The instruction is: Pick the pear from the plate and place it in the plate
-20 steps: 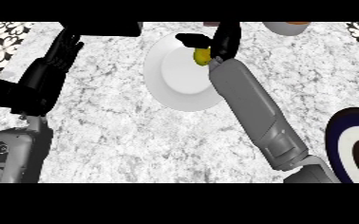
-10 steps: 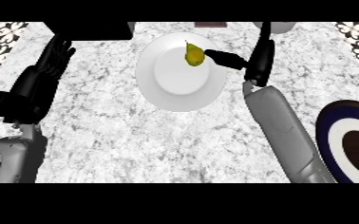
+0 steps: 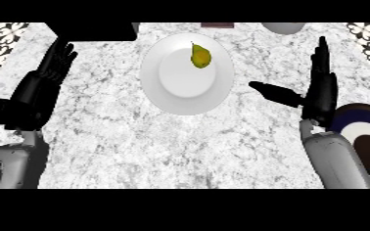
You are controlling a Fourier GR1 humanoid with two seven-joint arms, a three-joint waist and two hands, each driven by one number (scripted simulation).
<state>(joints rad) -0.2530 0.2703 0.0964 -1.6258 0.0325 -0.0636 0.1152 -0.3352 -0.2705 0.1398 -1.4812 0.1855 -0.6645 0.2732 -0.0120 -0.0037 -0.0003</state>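
Okay: marbled grey-white surface (image 3: 180, 147) fills the view. White plate (image 3: 180, 90) sits at its centre, toward the far edge. Left hand (image 3: 37, 92) rests at the view's left edge, fingers straight and pointing up, holding nothing. Right hand (image 3: 319, 92) is well to the right of the white plate, fingers straight up, thumb stuck out toward the plate, also holding nothing. Dark-rimmed plate (image 3: 353, 113) shows at the right edge, partly behind the right forearm. Grey bowl (image 3: 283, 27) is cut by the far edge. Pear (image 3: 200, 57) lies on the white plate's upper right part, stem pointing away, apart from both hands.
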